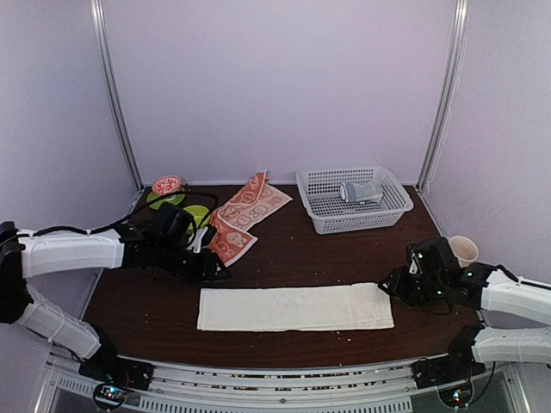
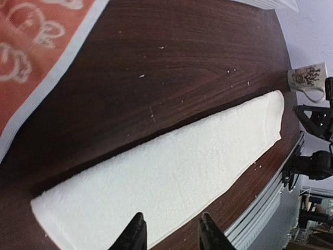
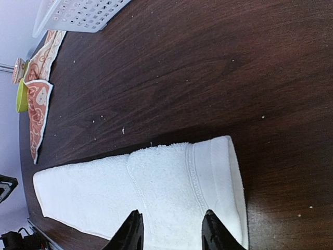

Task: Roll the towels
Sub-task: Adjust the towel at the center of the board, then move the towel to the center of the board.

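the long cream-white terry towel lies flat across the near side; left gripper and right gripper, both half-open and empty, should pinch the far long edge evenly, rolling straight.

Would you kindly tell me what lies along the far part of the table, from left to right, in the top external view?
red disc → orange-red towel → basket → cup
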### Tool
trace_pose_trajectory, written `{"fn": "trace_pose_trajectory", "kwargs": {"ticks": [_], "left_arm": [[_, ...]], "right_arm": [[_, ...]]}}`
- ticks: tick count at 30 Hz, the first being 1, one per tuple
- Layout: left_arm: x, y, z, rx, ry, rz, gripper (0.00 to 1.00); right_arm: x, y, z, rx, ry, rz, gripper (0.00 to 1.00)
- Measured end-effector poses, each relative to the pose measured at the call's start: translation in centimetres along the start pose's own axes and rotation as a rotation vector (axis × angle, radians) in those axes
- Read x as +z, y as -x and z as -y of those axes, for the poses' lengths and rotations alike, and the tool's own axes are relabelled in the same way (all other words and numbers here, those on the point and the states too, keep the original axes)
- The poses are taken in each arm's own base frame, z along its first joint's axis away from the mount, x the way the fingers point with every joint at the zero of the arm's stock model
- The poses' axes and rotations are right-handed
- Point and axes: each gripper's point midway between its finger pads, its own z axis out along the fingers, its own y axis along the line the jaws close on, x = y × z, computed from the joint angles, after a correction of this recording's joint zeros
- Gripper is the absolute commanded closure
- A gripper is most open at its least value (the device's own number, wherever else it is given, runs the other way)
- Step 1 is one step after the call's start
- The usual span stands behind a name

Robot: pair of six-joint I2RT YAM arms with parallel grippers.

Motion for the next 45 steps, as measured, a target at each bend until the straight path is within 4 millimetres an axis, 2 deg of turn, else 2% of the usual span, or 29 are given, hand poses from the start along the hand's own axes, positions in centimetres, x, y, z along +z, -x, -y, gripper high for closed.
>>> {"fn": "trace_pose_trajectory", "kwargs": {"ticks": [6,11,14,18,19,22,30,35,40,41,45], "left_arm": [[4.5,0.7,2.0,0.048,-0.042,-0.083,0.79],[7.0,-0.4,0.5,0.037,-0.021,-0.152,0.86],[8.6,-1.2,-0.5,0.024,-0.011,-0.190,0.89],[9.9,-2.2,-1.8,0.006,0.012,-0.224,0.91],[10.0,-2.4,-2.0,0.004,0.014,-0.226,0.91],[9.8,-2.6,-2.2,0.004,0.009,-0.213,0.93],[7.8,-4.9,-3.9,-0.029,0.016,-0.161,0.97],[6.2,-6.1,-5.2,-0.062,0.037,-0.119,0.98],[5.3,-6.1,-6.1,-0.079,0.098,-0.091,1.00],[5.1,-6.0,-6.3,-0.080,0.112,-0.087,0.95],[3.7,-5.9,-7.1,-0.059,0.198,-0.090,0.59]], "right_arm": [[1.5,-0.5,-0.4,0.016,-0.001,-0.033,0.54],[1.1,-0.9,-0.8,-0.009,0.017,-0.045,0.55],[1.5,-2.4,-0.7,-0.041,0.006,-0.105,0.55],[2.4,-5.9,0.7,-0.068,-0.027,-0.211,0.56],[2.5,-6.9,1.2,-0.079,-0.039,-0.235,0.56],[2.7,-8.1,0.0,-0.111,-0.003,-0.260,0.55],[3.1,-10.0,-2.3,-0.182,0.044,-0.330,0.51],[3.4,-9.2,-2.0,-0.204,0.002,-0.343,0.49],[4.2,-7.1,-1.9,-0.210,-0.052,-0.329,0.44],[4.3,-6.9,-2.1,-0.216,-0.060,-0.330,0.42],[3.7,-5.0,-3.9,-0.254,-0.053,-0.301,0.38]]}}
